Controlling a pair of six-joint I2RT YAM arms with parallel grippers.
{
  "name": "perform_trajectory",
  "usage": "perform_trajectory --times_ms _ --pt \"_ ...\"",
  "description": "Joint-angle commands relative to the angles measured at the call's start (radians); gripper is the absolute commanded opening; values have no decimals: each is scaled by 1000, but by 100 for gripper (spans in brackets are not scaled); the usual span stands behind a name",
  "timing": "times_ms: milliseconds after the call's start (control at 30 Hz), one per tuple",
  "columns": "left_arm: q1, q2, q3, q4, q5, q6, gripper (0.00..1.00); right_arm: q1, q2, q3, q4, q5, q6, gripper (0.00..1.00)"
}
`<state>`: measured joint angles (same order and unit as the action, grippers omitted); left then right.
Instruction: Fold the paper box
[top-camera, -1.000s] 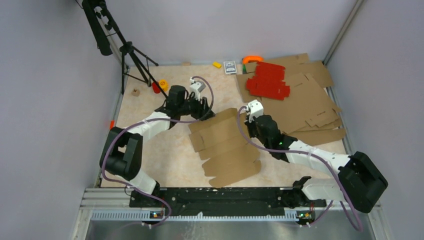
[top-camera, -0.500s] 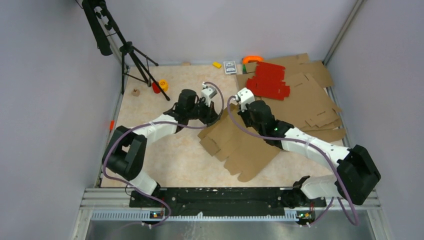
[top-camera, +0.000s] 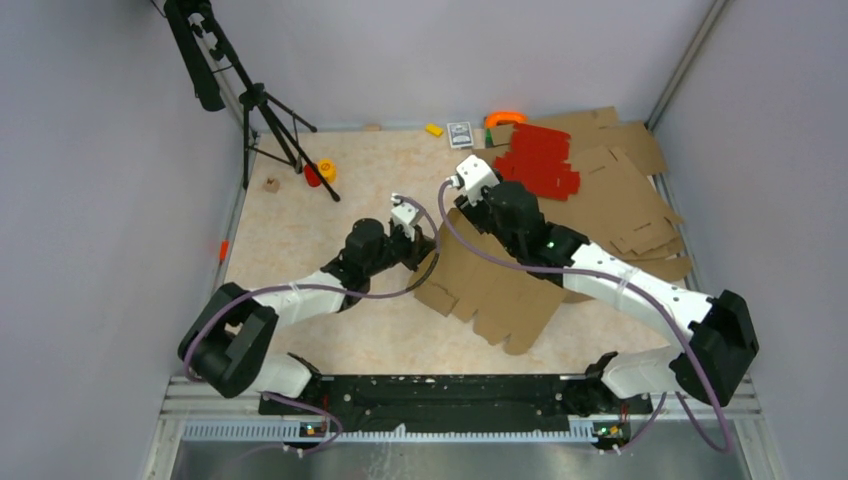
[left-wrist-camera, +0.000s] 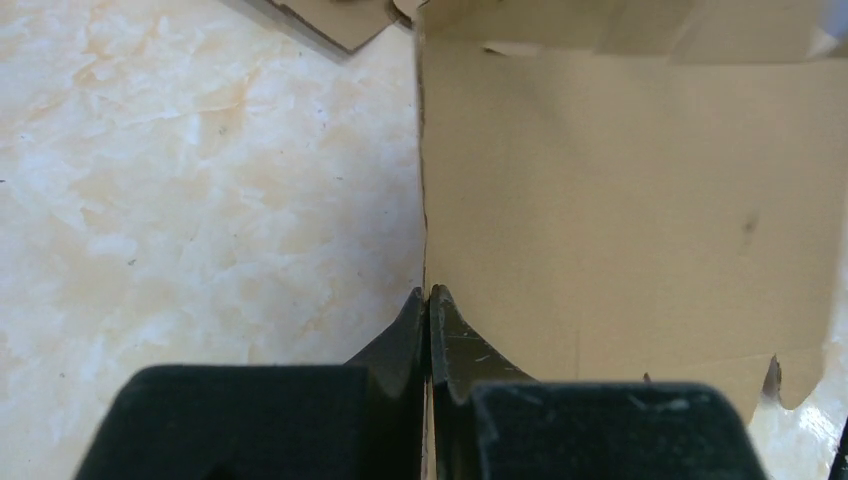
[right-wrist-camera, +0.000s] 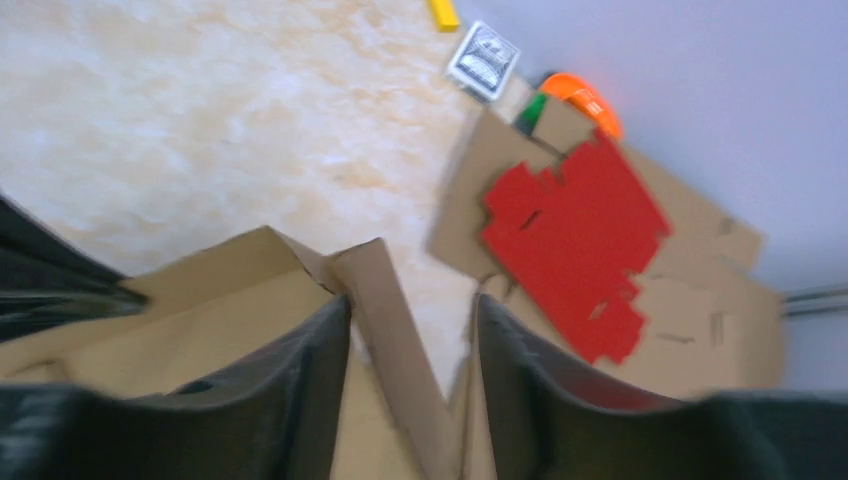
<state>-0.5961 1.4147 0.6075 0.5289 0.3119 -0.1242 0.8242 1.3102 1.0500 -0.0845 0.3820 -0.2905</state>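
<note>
The paper box (top-camera: 505, 290) is a plain brown creased cardboard piece at the middle of the table, partly raised at its far-left end. My left gripper (top-camera: 428, 258) is shut on the box's left edge; in the left wrist view its fingertips (left-wrist-camera: 428, 295) pinch the thin edge, with the panel (left-wrist-camera: 620, 200) stretching away to the right. My right gripper (top-camera: 466, 205) is at the box's far corner. In the right wrist view it (right-wrist-camera: 412, 310) is open, and a narrow flap (right-wrist-camera: 395, 330) stands between its fingers (right-wrist-camera: 300, 370).
Red cardboard sheets (top-camera: 538, 160) lie on larger flat brown sheets (top-camera: 625, 215) at the back right. A tripod (top-camera: 262, 110) stands at the back left. Small items sit along the far edge: a card pack (top-camera: 460, 134), a yellow block (top-camera: 434, 129) and an orange piece (top-camera: 505, 118).
The left gripper closed on the box's left edge and drew back toward the near side. The right gripper moved toward the far left and opened. The box swung round and shifted right.
</note>
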Motion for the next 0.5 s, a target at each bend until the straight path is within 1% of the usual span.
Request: perform_trajectory --times_ms 0,67,100,133,200,333,400,467 --pt "-16 -60 -71 232 -68 -18 0 -5 2 82 -90 147 38 63" --pt "-21 -74 -96 257 -97 -13 0 -37 -10 92 -147 122 131 76" --pt "-25 -80 -108 274 -113 -7 0 -57 -24 82 -167 99 180 86" --pt "-28 -85 -118 286 -125 2 0 -79 -48 61 -179 72 222 90" --pt "-34 -90 -125 291 -137 16 0 -126 -110 2 -186 -6 278 92" --pt "-46 -86 -121 282 -148 38 0 -254 -240 -140 -197 -166 475 93" --pt "-48 -85 -118 273 -149 40 0 -311 -293 -213 -205 -205 554 94" --pt "-50 -84 -117 270 -153 41 0 -341 -348 -295 -194 -211 596 94"
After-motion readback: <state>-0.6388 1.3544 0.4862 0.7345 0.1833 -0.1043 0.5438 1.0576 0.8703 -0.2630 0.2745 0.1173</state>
